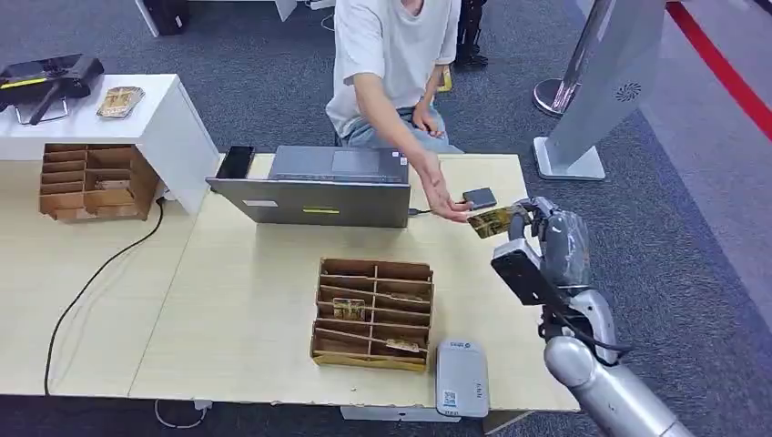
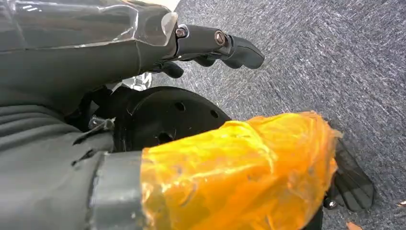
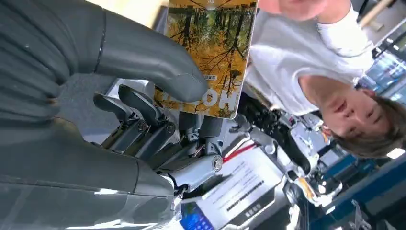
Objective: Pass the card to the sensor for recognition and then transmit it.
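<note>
Nearest, at the table's front edge, a white device (image 1: 462, 377) carries a small code label too small to read. Just behind it sits a cardboard organizer (image 1: 373, 313) with a few cards in its slots. Further back on the right, the right hand (image 1: 537, 232) pinches the card (image 1: 491, 221) between thumb and fingers, held out over the table's right side, right at the person's hand (image 1: 448, 207) beside a small dark sensor (image 1: 479, 198). The handover looks under way; next, the hand likely needs to loosen once the person grips. The card shows autumn trees and large letters, partly hidden. The left hand (image 2: 210, 45) hangs over carpet, fingers loosely apart, holding nothing.
</note>
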